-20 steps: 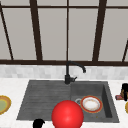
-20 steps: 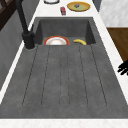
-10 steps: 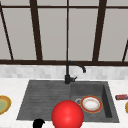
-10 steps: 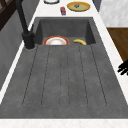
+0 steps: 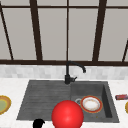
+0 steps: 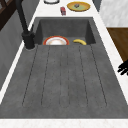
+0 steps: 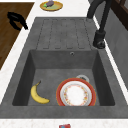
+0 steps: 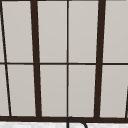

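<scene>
Off the front edge of the white tabletop (image 6: 110, 37), left hand (image 5: 38, 123) hangs free beside the dark ribbed drainboard (image 6: 65, 75), fingers (image 7: 21, 23) curled, grasping nothing.

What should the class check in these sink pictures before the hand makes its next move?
1. Left hand hovers off the drainboard's front edge, touching nothing: ok.
2. Banana lies on the basin floor, apart from the red-rimmed plate: ok.
3. Red-rimmed plate lies flat in the basin: ok.
4. Drainboard between hand and basin is bare: ok.
5. Faucet runs no water: ok.
</scene>
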Controlling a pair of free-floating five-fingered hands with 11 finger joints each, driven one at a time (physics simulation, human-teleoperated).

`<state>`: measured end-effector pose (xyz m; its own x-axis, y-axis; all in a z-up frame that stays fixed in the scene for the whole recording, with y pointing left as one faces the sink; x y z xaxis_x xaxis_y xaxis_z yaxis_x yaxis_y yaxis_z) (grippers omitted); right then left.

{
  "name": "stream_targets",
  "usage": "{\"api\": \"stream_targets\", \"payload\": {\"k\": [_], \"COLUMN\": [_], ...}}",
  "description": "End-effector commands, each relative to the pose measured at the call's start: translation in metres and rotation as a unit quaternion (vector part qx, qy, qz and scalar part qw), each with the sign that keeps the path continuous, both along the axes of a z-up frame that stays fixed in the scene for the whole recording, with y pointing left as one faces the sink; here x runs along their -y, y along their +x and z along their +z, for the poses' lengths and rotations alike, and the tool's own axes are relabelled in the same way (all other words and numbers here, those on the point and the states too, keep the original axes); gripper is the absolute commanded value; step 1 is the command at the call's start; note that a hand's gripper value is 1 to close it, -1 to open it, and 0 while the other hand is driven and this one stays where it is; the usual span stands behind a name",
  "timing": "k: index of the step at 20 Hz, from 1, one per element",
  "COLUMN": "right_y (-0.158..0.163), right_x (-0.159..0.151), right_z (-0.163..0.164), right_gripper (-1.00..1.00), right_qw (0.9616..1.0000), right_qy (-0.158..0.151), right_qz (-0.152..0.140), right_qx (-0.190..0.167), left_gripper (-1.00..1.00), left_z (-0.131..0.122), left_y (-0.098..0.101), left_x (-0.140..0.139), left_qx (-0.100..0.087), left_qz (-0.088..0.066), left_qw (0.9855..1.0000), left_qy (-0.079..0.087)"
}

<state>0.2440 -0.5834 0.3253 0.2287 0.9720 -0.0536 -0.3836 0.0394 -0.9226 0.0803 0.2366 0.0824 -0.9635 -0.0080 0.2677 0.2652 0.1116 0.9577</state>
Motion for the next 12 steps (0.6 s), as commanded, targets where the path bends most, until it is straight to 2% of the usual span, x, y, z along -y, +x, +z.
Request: {"api": "stream_targets", "payload": {"k": [1, 5, 7, 12], "right_y": [0.0, -0.009, -0.012, 0.004], "right_x": [0.008, 0.016, 0.021, 0.03], "right_z": [-0.031, -0.063, -0.079, -0.121], "right_gripper": [1.0, 1.0, 1.0, 1.0], "right_qw": [1.0, 0.9997, 0.9996, 0.9997], "right_qy": [0.0, -0.019, -0.022, -0.02], "right_qz": [0.001, -0.016, -0.015, -0.012], "right_qx": [0.004, 0.002, 0.003, 0.013], "left_gripper": [0.0, 0.0, 0.0, 0.0], "left_z": [0.0, 0.0, 0.0, 0.0], "left_y": [0.0, 0.0, 0.0, 0.0], "left_x": [0.0, 0.0, 0.0, 0.0], "left_qx": [0.0, 0.0, 0.0, 0.0], "left_qz": [0.0, 0.0, 0.0, 0.0], "left_qw": [1.0, 1.0, 1.0, 1.0], "left_qy": [0.0, 0.0, 0.0, 0.0]}}
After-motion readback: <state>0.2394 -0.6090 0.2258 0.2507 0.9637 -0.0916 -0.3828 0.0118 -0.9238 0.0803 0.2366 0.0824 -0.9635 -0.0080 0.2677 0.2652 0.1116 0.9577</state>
